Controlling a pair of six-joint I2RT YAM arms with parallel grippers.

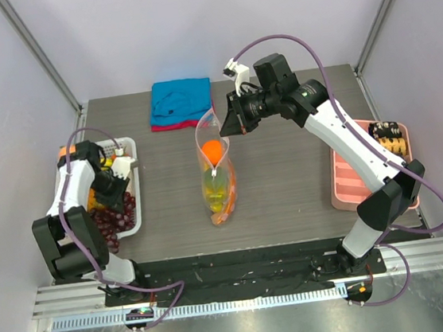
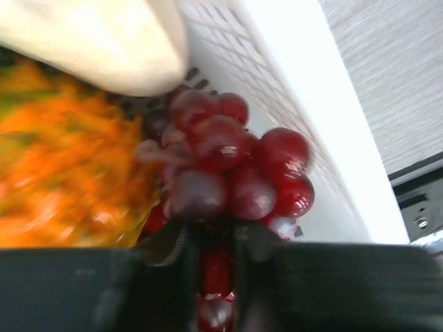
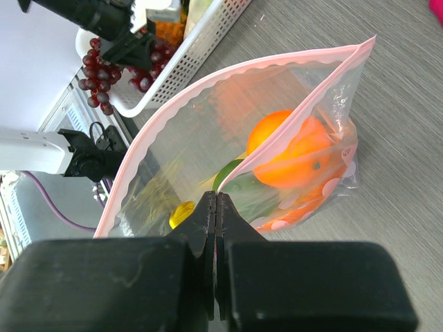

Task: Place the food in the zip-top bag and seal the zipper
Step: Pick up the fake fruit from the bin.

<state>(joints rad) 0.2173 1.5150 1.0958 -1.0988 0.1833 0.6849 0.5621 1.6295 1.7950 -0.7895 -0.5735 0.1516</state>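
Note:
The clear zip-top bag (image 1: 218, 178) with pink dots lies mid-table, its mouth lifted open. My right gripper (image 1: 229, 123) is shut on the bag's pink zipper edge (image 3: 291, 142) and holds it up. Inside the bag show a round orange (image 3: 291, 155), green pieces and a yellow piece (image 3: 181, 213). My left gripper (image 1: 115, 196) is down in the white basket (image 1: 133, 216), shut on the dark red grape bunch (image 2: 228, 173). Grapes sit between its fingers. An orange blurred piece (image 2: 62, 173) and a pale piece (image 2: 97, 41) lie beside the grapes.
A folded blue-and-red cloth (image 1: 181, 102) lies at the back centre. A pink compartment tray (image 1: 349, 179) with dark brown-and-tan pieces (image 1: 386, 135) sits at the right, under my right arm. The basket's white wall (image 2: 311, 104) runs just right of the grapes.

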